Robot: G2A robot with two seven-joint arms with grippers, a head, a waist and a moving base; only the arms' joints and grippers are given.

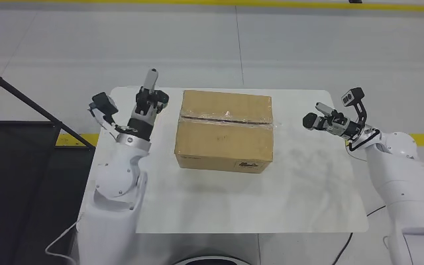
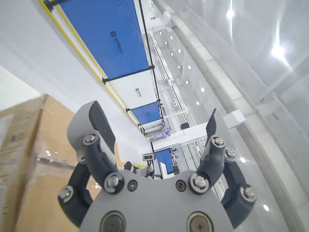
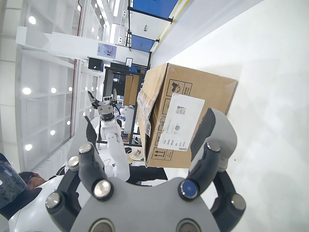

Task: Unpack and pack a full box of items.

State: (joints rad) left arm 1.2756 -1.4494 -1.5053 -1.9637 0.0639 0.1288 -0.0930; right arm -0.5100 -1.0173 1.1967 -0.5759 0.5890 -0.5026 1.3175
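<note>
Start with the top view. The box sits closed on the white table, with clear tape along its top seam, and it lies between your two grippers. The left gripper stands just beside one end of the box without touching it. The right gripper hangs off the opposite end, farther out, aimed at the box. From up here you cannot read the finger spread well.

The left wrist view settles it for that side. The left gripper has its fingers spread wide with nothing between them. The box runs close alongside one finger, outside the gap.

In the right wrist view, the right gripper is likewise wide apart and empty. The box stands straight ahead of its fingertips, apart from them. Here you see an end wall the top view hides, with a white label on it. Beyond the box, the left gripper shows far off, fingers parted.
</note>
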